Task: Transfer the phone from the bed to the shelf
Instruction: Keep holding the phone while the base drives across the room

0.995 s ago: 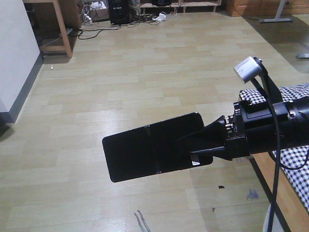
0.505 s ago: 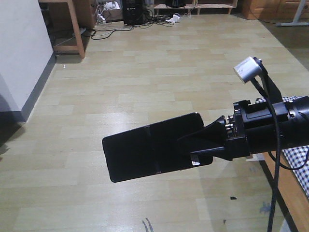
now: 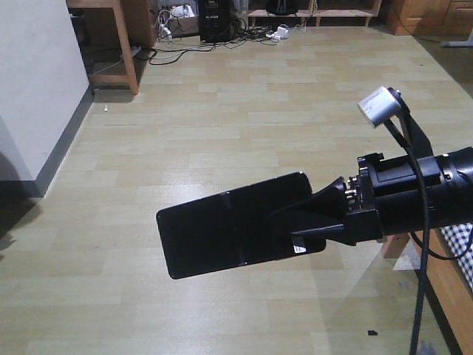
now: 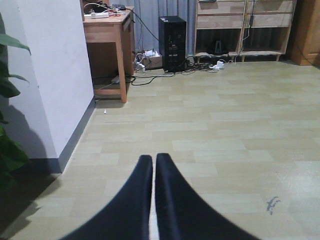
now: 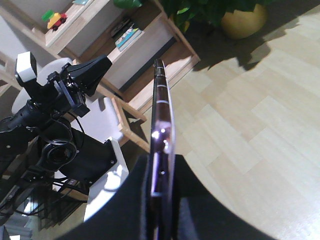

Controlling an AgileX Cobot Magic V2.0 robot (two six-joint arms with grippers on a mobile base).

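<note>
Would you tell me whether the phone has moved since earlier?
Yes. The phone swung left with the robot: desk leg and bed slid right behind it.

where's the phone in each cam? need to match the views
Front-facing: the phone sits centre-left, flat face to camera, its right end in the right hand.
Left wrist: not in it.
Right wrist: centre, edge-on, rising out of the hand.
Shared landmark: the black computer tower, at the top of the front-facing and left wrist views; the right wrist view lacks it.
</note>
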